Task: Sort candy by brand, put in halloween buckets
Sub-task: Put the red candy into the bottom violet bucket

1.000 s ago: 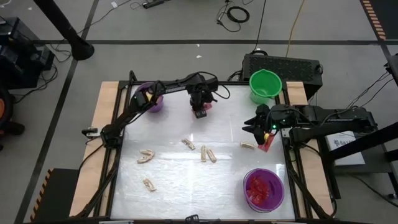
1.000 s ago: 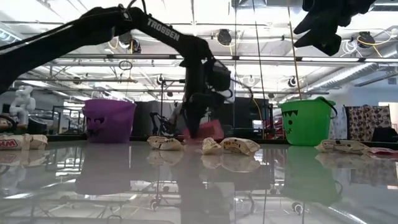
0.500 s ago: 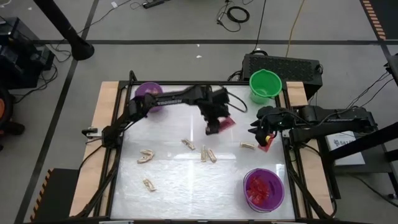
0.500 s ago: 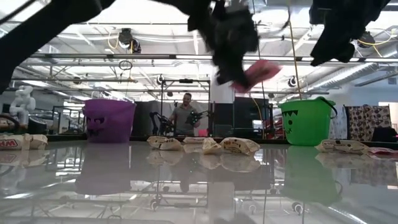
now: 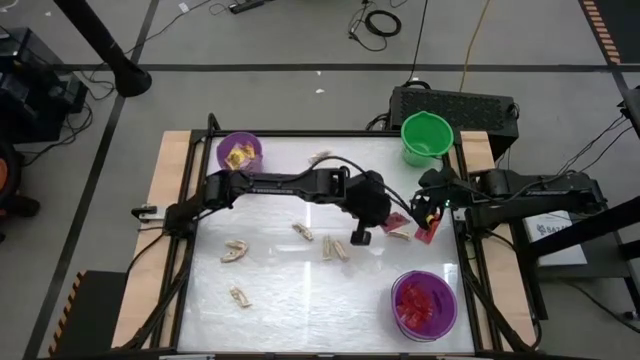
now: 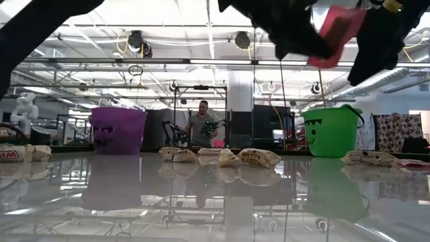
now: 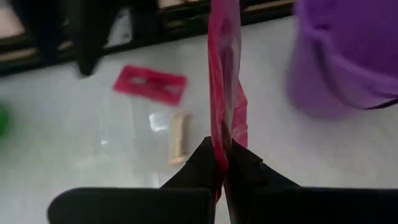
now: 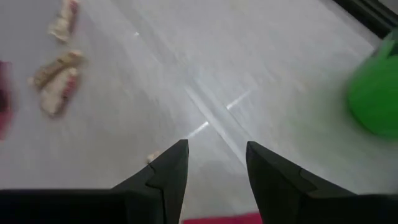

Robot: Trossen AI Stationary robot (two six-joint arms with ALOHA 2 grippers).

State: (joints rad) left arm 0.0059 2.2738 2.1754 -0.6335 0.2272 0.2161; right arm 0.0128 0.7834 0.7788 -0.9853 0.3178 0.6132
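My left gripper [image 5: 385, 214] reaches across the table toward its right side, shut on a flat red packet [image 5: 397, 220], which shows high up in the low view [image 6: 336, 35]. My right gripper [image 5: 425, 203] hovers open just right of it, above a second red packet [image 5: 431, 233] lying flat by the right edge. Several tan wrapped pieces [image 5: 335, 248] lie on the table. The far-left purple bucket [image 5: 240, 152] holds yellow candy. The near-right purple bucket [image 5: 424, 303] holds red packets. The green bucket [image 5: 426, 135] stands at the far right. My left gripper pinches the red packet between its two fingers by one edge [image 7: 222, 152]. The packet sticks out edge-on beyond the fingertips [image 7: 245, 163]. It is lifted clear of the table, above the tan pieces and the lying red packet [image 7: 149, 84].
A tan piece [image 5: 398, 235] lies right under the two grippers, and another [image 5: 322, 157] near the far edge. The arms are close together at the table's right side. The table's near middle is bare. A person stands in the room behind the table [image 6: 201, 124].
My left gripper has lifted the red packet off the table's far middle and carried it up, toward the right edge and somewhat nearer, close to my right gripper. The packet now hangs clear in the air.
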